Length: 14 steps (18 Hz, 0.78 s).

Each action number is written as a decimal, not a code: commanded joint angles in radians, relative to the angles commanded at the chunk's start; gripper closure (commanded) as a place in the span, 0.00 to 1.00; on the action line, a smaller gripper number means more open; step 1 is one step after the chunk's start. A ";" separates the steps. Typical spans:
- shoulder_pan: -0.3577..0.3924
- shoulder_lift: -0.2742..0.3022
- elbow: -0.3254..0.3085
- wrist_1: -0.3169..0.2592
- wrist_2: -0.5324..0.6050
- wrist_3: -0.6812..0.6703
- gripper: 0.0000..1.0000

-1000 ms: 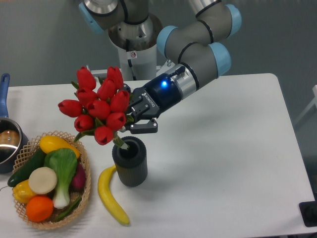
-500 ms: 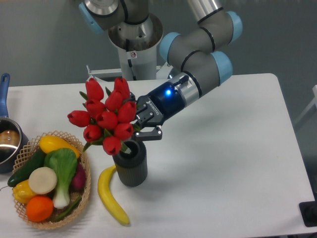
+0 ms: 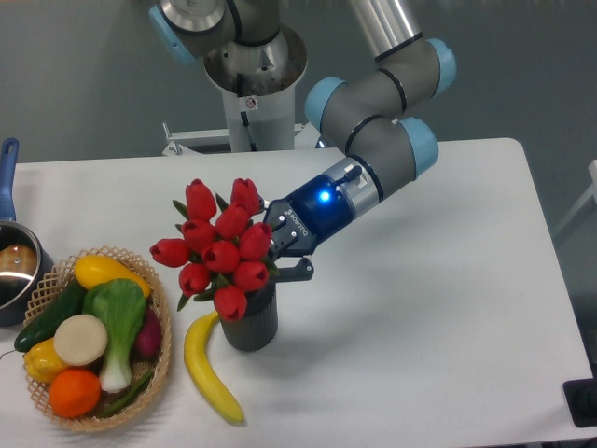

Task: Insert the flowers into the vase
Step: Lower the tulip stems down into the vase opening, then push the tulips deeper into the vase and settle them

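The gripper [image 3: 283,254] is clenched on the flowers [image 3: 218,250] just behind the heads, its fingers reaching in from the right and partly hidden by the blooms. The red bunch sits directly over the vase [image 3: 250,319], the lowest heads covering the mouth, so the rim and the stems cannot be seen; whether the stems reach the bottom cannot be told. The bunch leans to the left, toward the woven basket [image 3: 160,364] of vegetables. The vase stands upright on the white table [image 3: 429,317], with a banana [image 3: 209,371] lying just beside its base on the left. Judged risks: the bunch is wider than the vase, so a release with the stems only shallowly seated could let the heavy heads tip out leftward. Further downward pressure at this slant could push the vase over or slide it against the banana.
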 joint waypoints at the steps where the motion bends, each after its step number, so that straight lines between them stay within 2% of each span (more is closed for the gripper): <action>1: 0.000 -0.005 -0.002 0.002 0.000 0.002 0.72; 7: 0.031 -0.020 -0.060 0.002 0.000 0.074 0.72; 14: 0.023 -0.022 -0.075 0.002 0.058 0.075 0.72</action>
